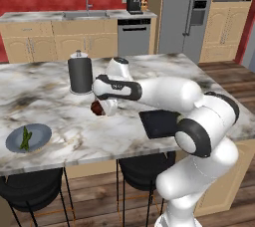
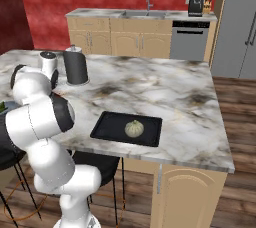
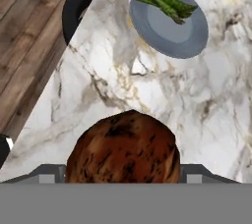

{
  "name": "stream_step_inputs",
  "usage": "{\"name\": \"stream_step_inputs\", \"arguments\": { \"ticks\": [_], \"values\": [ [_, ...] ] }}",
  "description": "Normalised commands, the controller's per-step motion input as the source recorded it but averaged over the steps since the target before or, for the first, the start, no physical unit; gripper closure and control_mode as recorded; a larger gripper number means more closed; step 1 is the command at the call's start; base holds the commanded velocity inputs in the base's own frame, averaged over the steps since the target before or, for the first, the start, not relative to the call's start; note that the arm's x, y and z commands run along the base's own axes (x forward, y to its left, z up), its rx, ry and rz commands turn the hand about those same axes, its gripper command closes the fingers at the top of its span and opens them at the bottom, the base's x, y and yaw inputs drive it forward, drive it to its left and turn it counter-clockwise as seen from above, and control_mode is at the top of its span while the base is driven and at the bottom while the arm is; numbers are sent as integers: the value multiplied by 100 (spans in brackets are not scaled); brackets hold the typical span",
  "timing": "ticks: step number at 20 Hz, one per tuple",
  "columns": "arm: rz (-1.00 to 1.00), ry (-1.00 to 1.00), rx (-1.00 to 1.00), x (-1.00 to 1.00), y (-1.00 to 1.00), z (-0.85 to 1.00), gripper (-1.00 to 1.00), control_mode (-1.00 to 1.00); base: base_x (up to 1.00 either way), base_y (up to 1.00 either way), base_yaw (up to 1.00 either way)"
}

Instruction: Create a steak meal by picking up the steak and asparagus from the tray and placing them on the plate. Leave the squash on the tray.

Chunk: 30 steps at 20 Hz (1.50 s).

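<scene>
Already halfway: steak [image 3: 123, 147] gripped in the gripper [image 1: 101, 107], carried above the counter [image 1: 124, 131], plate [image 3: 189, 36] well ahead with asparagus [image 3: 162, 1] on it. Left: setting steak there. Behind, squash [image 2: 134, 128] alone on the tray [image 2: 107, 128].

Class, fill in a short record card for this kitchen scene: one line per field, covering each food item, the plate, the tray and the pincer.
steak: reddish-brown lump held in the pincer, lifted above the marble counter, between tray and plate
asparagus: green stalks lying on the plate
plate: round grey-blue dish near the counter's edge, holding asparagus, no steak yet
squash: pale cream piece resting on the tray
tray: black, rectangular, at the counter's near edge
pincer: jaws wide, closed on the steak
</scene>
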Motion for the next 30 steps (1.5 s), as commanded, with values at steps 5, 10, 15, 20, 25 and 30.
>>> {"name": "stream_step_inputs", "arguments": {
  "ticks": [5,10,15,20,25,30],
  "values": [
    [15,0,-6,0,95,-7,100,-100,0,0,0],
    [10,0,-7,0,85,-14,100,-100,0,0,0],
    [6,0,-6,0,65,-25,100,-100,0,0,0],
    [2,0,-4,0,54,-26,100,-100,0,0,0],
    [0,0,-3,0,60,-19,100,-100,0,0,0],
    [0,0,-3,8,61,-18,100,-100,0,0,0]
  ]
}}
